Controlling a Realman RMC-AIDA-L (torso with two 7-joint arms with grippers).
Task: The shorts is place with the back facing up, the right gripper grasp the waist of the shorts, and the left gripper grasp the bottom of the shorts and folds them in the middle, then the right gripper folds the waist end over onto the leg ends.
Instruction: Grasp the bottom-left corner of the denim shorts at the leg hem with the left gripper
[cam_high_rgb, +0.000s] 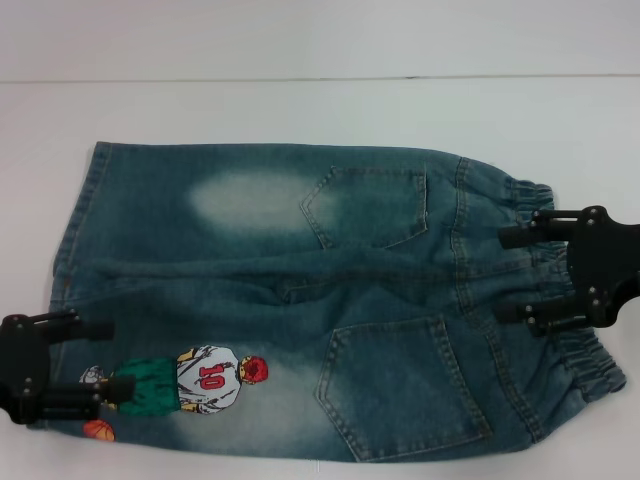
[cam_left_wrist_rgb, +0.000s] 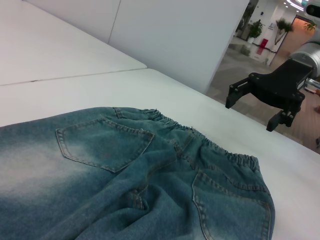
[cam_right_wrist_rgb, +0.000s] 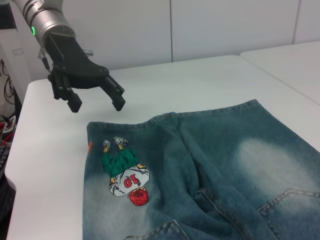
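Note:
The denim shorts (cam_high_rgb: 300, 300) lie flat with the back up, both patch pockets showing. The gathered waist (cam_high_rgb: 590, 370) points right and the leg ends (cam_high_rgb: 88, 200) point left, beside the cartoon player (cam_high_rgb: 205, 378). My right gripper (cam_high_rgb: 505, 275) hovers open over the waist, holding nothing. The left wrist view shows that gripper (cam_left_wrist_rgb: 251, 114) raised above the table past the waist (cam_left_wrist_rgb: 220, 150). My left gripper (cam_high_rgb: 115, 358) hovers open over the near leg end; in the right wrist view it (cam_right_wrist_rgb: 97, 105) hangs just beyond the leg ends (cam_right_wrist_rgb: 125, 122).
The white table (cam_high_rgb: 300, 110) runs around the shorts, with a seam line along the back. A small orange ball print (cam_high_rgb: 98, 430) sits at the near hem corner. Beyond the table edge the left wrist view shows an open room.

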